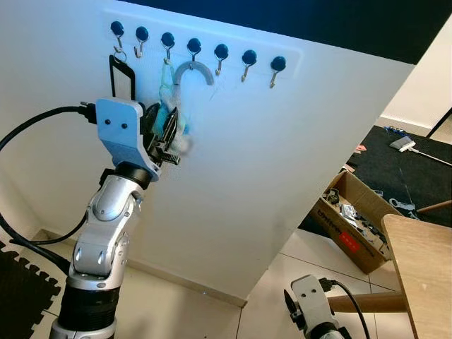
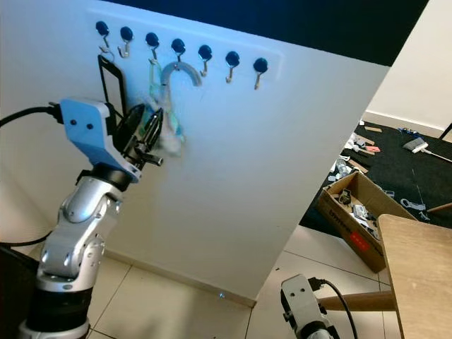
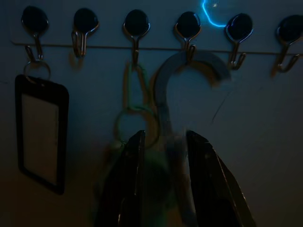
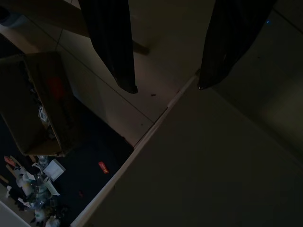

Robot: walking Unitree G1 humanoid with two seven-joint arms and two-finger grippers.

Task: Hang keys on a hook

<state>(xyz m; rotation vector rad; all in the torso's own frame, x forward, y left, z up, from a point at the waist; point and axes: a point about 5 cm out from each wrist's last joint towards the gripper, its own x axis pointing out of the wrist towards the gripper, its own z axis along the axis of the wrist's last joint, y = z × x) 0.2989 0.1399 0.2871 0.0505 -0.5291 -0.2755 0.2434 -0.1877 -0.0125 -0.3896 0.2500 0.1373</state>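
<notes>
A row of black-knobbed hooks runs along the top of a white wall panel. A green keychain with a ring hangs by its loop from the third hook. My left gripper is raised against the panel just under it and stands open. The keychain's blurred lower end lies between the fingers; I cannot tell whether they touch it. A grey curved hanger hangs from the fourth hook, right beside the keychain. My right gripper hangs low, open and empty, over the tiled floor.
A black card tag hangs from the first hook. The hooks to the right are bare. A cardboard box of clutter and a wooden table stand to the right. A black foam mat lies at lower left.
</notes>
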